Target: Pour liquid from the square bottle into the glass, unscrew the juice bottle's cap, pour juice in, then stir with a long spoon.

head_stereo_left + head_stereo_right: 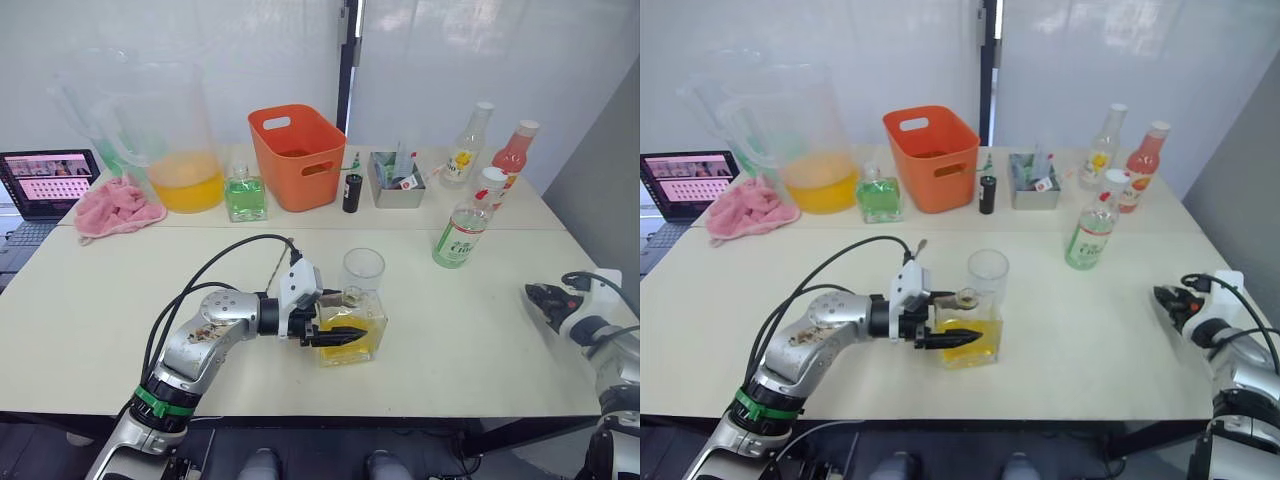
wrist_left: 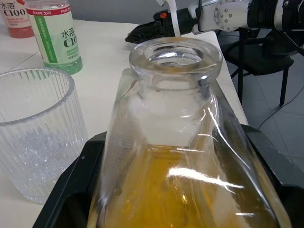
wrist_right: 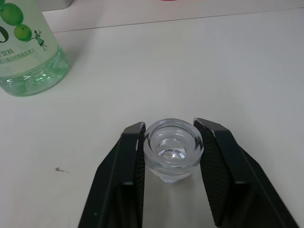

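Pinching the square bottle (image 1: 352, 333) by its flat sides, the left gripper (image 1: 338, 336) has its jaws closed on the glass body near the middle of the desk (image 1: 480, 340), mouth open and unstoppered. Just beyond, on the far side and almost touching, stands the glass (image 1: 363, 270), so the pour should tip the neck away from the robot. At the desk's right edge the right gripper (image 3: 172, 156) has its jaws around the round clear stopper (image 3: 173, 148) (well clear of the pour).
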Motion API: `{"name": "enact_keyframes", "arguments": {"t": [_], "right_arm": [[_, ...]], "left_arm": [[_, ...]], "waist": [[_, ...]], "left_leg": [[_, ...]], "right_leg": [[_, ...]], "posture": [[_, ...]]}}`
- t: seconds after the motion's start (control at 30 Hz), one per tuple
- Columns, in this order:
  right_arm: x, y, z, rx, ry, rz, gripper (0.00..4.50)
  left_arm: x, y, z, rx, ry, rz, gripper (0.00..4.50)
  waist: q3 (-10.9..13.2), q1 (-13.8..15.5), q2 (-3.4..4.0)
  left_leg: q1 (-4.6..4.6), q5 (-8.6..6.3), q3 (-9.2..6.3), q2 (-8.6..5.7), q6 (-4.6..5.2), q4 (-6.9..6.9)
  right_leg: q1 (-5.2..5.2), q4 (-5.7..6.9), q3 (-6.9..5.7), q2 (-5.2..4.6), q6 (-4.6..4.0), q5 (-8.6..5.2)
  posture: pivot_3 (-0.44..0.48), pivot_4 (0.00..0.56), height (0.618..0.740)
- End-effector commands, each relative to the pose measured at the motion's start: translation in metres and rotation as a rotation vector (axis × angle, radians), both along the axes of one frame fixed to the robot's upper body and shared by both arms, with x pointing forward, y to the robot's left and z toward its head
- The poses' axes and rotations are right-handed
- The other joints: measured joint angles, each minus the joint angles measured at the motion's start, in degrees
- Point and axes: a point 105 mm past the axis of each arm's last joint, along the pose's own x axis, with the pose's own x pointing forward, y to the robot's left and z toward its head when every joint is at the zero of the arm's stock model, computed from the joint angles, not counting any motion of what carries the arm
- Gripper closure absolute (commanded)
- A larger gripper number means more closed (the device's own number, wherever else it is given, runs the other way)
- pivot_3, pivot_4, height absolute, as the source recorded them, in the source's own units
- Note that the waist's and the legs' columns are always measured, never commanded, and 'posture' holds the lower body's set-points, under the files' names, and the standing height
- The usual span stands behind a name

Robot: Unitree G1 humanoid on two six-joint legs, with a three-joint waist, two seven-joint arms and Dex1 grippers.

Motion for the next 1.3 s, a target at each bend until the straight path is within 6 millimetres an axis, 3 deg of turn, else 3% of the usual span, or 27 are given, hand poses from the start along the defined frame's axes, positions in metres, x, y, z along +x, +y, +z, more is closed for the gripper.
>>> {"name": "enact_keyframes", "arguments": {"t": [0.03, 0.17, 0.47, 0.73, 0.9, 1.07, 1.3], "right_arm": [[-0.003, -0.008, 0.007, 0.008, -0.028, -0.023, 1.41], [-0.003, -0.007, 0.013, 0.010, -0.050, -0.003, 0.05], [-0.001, -0.011, 0.042, -0.016, -0.127, 0.030, 0.01], [-0.006, -0.004, 0.082, -0.023, -0.223, 0.161, 0.01], [-0.015, 0.014, 0.106, -0.054, -0.246, 0.296, 0.01], [-0.037, 0.056, 0.124, -0.005, -0.234, 0.542, 0.01], [-0.065, 0.091, 0.130, -0.007, -0.167, 0.712, 0.01]], "left_arm": [[-0.006, -0.002, 0.013, -0.022, -0.063, -0.028, 1.68], [-0.006, -0.002, 0.013, -0.019, -0.064, -0.029, 1.68], [-0.007, -0.002, 0.012, -0.024, -0.065, -0.033, 1.68], [0.005, 0.006, 0.009, -0.015, -0.135, 0.032, 1.68], [0.009, 0.011, 0.013, -0.021, -0.157, 0.064, 1.68], [0.015, 0.019, 0.016, 0.016, -0.122, 0.108, 1.68], [0.015, 0.022, 0.019, 0.068, -0.091, 0.070, 1.68]], "waist": [[0.00, -0.16, 0.01], [0.00, -0.27, 0.00], [0.00, -0.29, 0.00], [0.00, -0.26, 0.01], [0.01, -0.24, 0.02], [0.01, -0.25, 0.03], [0.02, -0.38, 0.04]], "left_leg": [[0.00, 0.00, 0.00, -0.01, 0.00, 0.00], [0.03, 0.00, 0.00, -0.01, 0.00, -0.01], [0.02, 0.00, 0.00, -0.01, 0.00, -0.02], [0.02, 0.00, 0.00, -0.01, 0.00, -0.02], [0.02, 0.00, 0.00, -0.01, 0.00, -0.02], [0.03, 0.00, 0.00, -0.01, 0.00, -0.02], [0.06, -0.01, -0.01, 0.02, -0.01, -0.04]], "right_leg": [[0.00, 0.00, 0.00, 0.00, 0.00, 0.00], [0.02, 0.00, 0.00, 0.00, 0.00, 0.00], [0.01, 0.00, 0.01, 0.00, 0.00, 0.00], [0.01, -0.01, 0.01, 0.00, 0.00, -0.01], [0.01, 0.00, 0.01, 0.00, 0.01, -0.01], [0.00, 0.02, 0.01, 0.00, -0.01, -0.02], [-0.02, 0.06, 0.03, 0.03, -0.17, -0.13]], "posture": [[0.000, 0.150, 0.740], [0.000, 0.150, 0.740], [0.000, 0.150, 0.740], [0.000, 0.150, 0.740], [0.000, 0.150, 0.740], [0.000, 0.150, 0.740], [0.000, 0.150, 0.740]]}}
